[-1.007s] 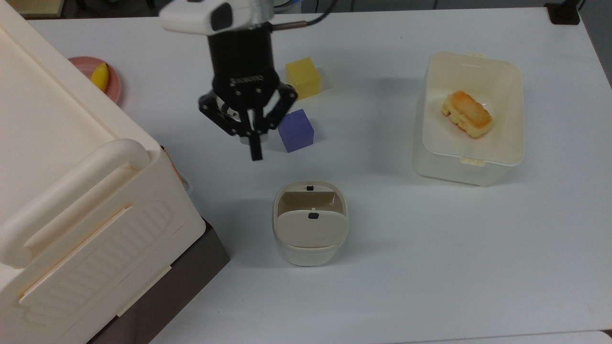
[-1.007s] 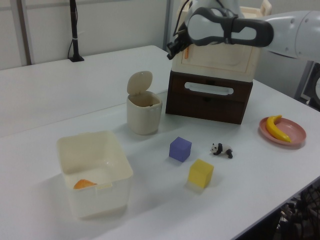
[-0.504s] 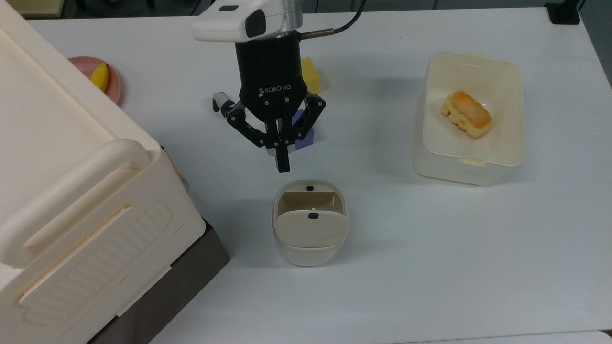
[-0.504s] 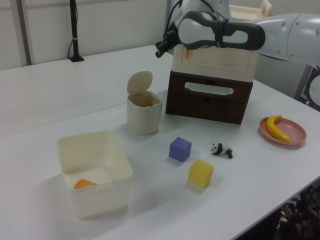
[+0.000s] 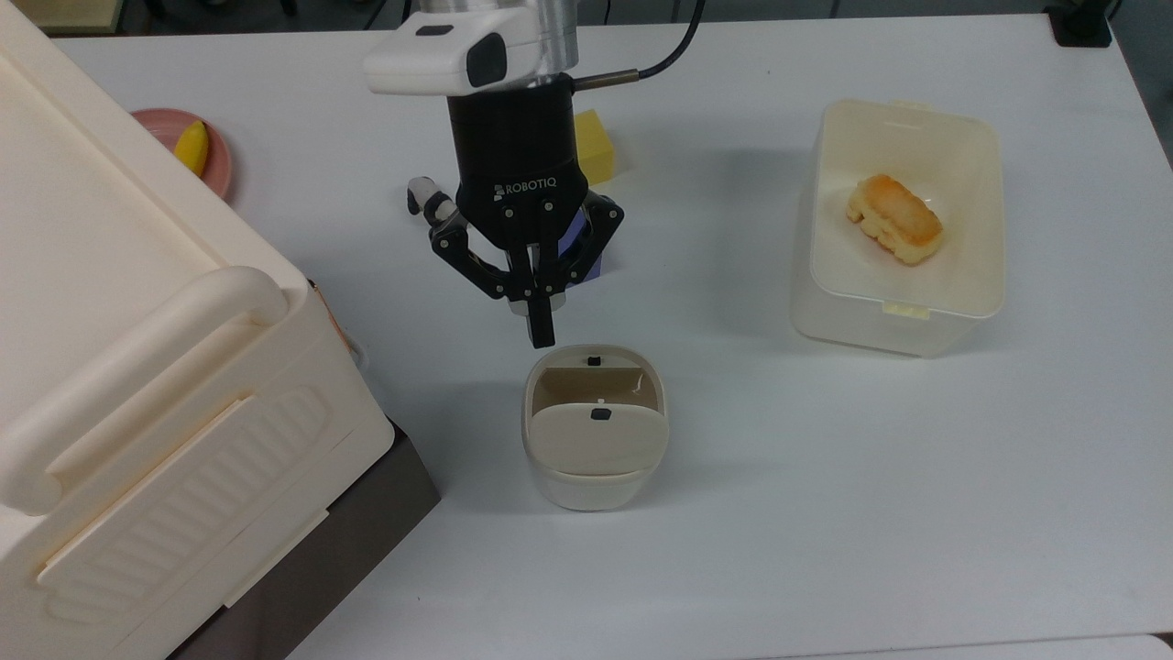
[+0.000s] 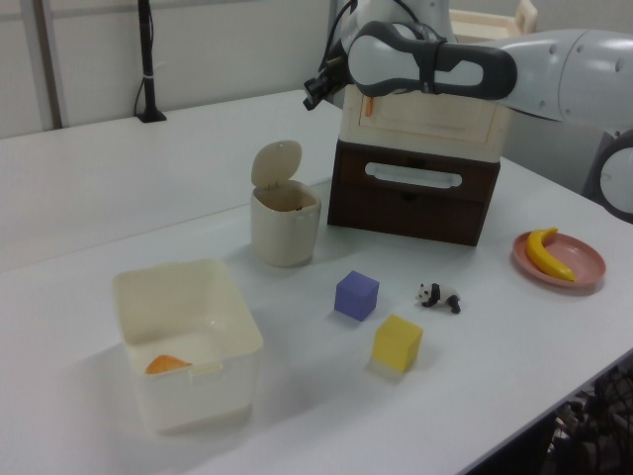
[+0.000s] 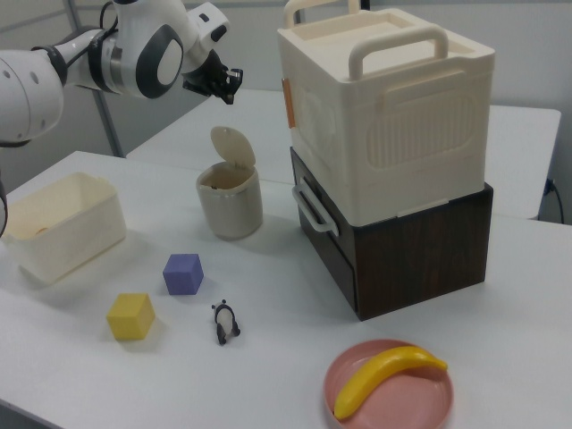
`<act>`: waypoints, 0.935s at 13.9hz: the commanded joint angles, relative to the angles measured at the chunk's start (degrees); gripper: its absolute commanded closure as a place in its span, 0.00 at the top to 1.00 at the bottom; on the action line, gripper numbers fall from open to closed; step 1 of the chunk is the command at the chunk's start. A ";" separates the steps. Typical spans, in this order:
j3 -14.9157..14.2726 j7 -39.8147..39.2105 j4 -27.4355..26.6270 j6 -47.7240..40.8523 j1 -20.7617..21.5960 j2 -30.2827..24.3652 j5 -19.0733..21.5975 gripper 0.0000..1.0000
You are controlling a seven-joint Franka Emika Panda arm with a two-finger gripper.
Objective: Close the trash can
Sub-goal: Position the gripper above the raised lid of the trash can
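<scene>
We see our single white and grey robot arm [image 6: 554, 69] reaching in from the left view's right, its rounded wrist joint held high and roughly level. At its end hangs the black two-finger gripper [image 5: 541, 332] with ROBOTIQ lettering on its cylindrical body, and a white camera housing [image 5: 440, 57] sits clamped on top of the wrist. In the top view the gripper points toward the bottom of the frame, its linkages splayed out while the two fingertips [image 5: 542, 323] meet in a single narrow point, nothing between them.

"ROBOTIQ" on the claw [image 5: 542, 332]
</scene>
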 commanded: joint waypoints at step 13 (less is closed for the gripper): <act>-1.29 -1.74 2.61 2.50 4.30 2.47 2.04 0.00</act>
